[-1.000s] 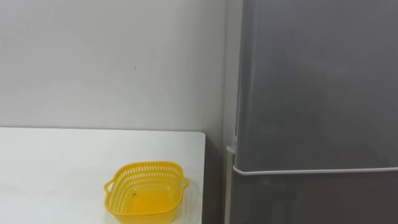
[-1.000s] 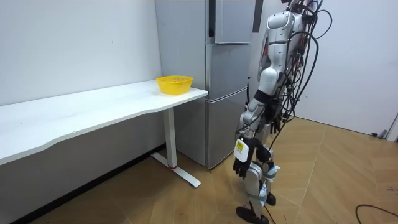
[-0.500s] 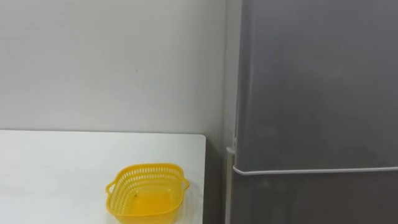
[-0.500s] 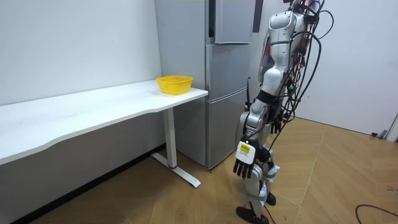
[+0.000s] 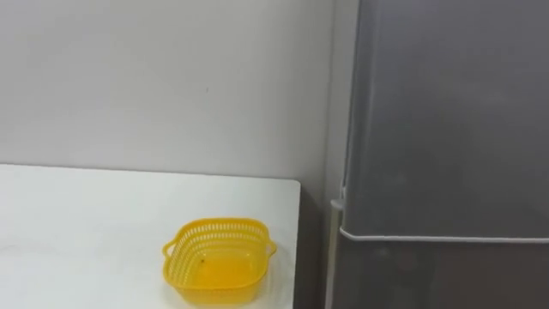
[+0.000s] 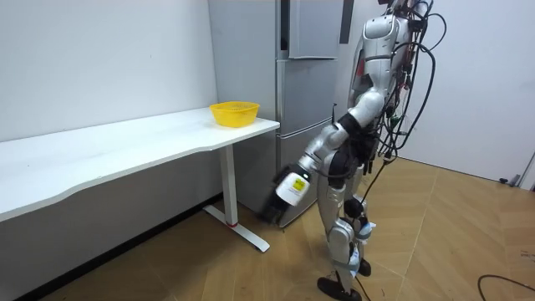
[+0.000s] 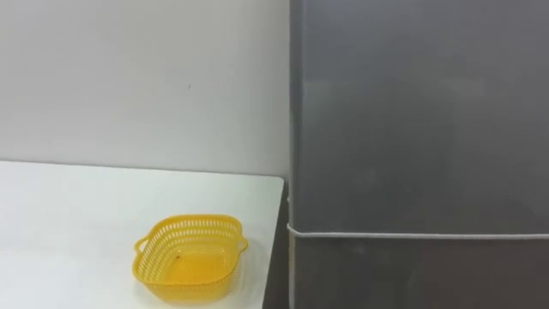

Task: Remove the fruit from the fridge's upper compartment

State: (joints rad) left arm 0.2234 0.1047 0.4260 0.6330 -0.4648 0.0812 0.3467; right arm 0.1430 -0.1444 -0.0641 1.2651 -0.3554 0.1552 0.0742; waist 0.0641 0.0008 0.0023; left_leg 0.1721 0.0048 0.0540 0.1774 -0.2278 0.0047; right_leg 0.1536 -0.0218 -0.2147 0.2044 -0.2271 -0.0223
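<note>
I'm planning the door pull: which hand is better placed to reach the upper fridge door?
Left, probably. In the room view the left hand is held out in front toward the fridge, though it sits low, well below the upper door.

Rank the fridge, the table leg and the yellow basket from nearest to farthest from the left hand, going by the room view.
From the left hand:
1. Fridge, its lower door just behind the hand.
2. Table leg, to the room view's left.
3. Yellow basket, up on the tabletop's end.
</note>
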